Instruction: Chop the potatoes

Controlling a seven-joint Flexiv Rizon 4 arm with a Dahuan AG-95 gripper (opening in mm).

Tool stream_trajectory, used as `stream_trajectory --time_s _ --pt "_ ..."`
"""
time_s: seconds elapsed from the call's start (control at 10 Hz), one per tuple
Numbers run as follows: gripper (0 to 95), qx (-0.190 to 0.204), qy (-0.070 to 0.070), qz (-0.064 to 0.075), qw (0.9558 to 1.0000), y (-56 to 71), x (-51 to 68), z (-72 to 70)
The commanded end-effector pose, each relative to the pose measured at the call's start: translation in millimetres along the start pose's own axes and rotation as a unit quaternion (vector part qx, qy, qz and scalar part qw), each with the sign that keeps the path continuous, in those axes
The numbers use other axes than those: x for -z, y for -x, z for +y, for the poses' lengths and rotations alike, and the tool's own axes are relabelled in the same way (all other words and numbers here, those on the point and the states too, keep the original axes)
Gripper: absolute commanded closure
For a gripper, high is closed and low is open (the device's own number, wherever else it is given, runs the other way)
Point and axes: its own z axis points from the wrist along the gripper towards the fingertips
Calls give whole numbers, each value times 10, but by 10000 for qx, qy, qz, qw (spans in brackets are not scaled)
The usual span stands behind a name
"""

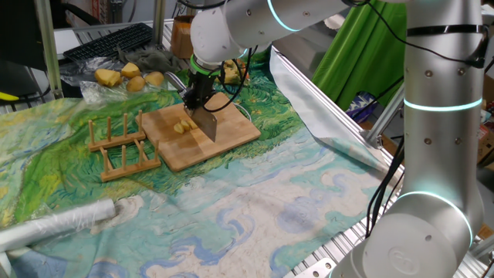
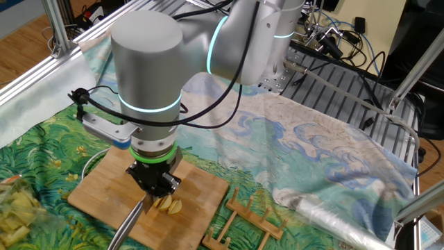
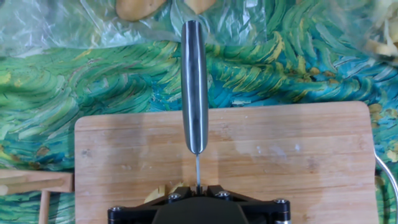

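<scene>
With the fingers clamped on a knife held over the potatoes near the middle of the wooden board, loose pieces could be scattered if the blade is brought down off-centre.

Directly under your gripper, the potatoes lie on the wooden board; the knife it clamps hangs beside them, the rack stands off the board's edge, and whole potatoes sit beyond.
</scene>
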Motion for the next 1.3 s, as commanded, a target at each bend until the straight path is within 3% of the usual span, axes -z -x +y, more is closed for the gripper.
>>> stream_trajectory --time_s 0.1,0.6,1.0,1.3 --pt "950 -5 -2 17 10000 9 -1 -4" --pt "950 3 7 52 10000 8 -16 -17" --pt "950 -33 -5 71 10000 -11 -229 34" --pt "950 -36 -73 72 9999 -5 -254 43"
